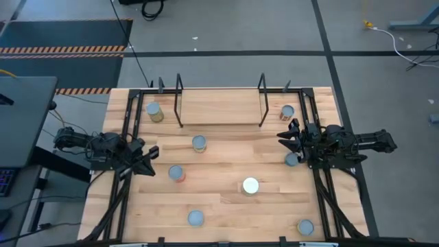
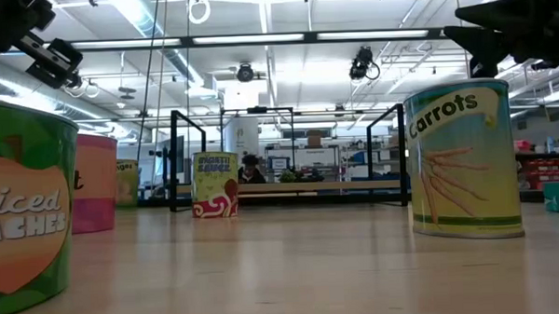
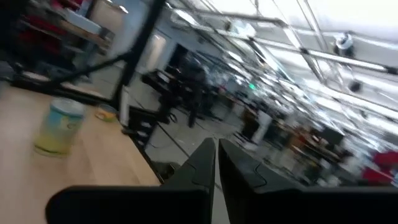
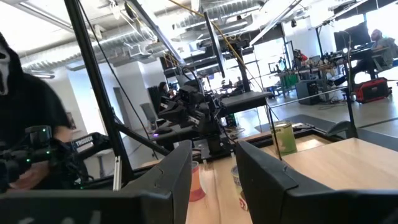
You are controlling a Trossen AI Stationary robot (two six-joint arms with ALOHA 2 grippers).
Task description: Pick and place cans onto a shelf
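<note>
left gripper closed, empty, at counter's left edge | right gripper part-open, empty, at right edge | cans scattered on counter | shelf bare at far edge

The light-wood tabletop carries the shelf along its far edge, a pale board between thin black uprights. Eight cans stand directly on the tabletop: one near each far corner, one just in front of the shelf, two mid-table, one by the right edge, two along the near edge.
</note>
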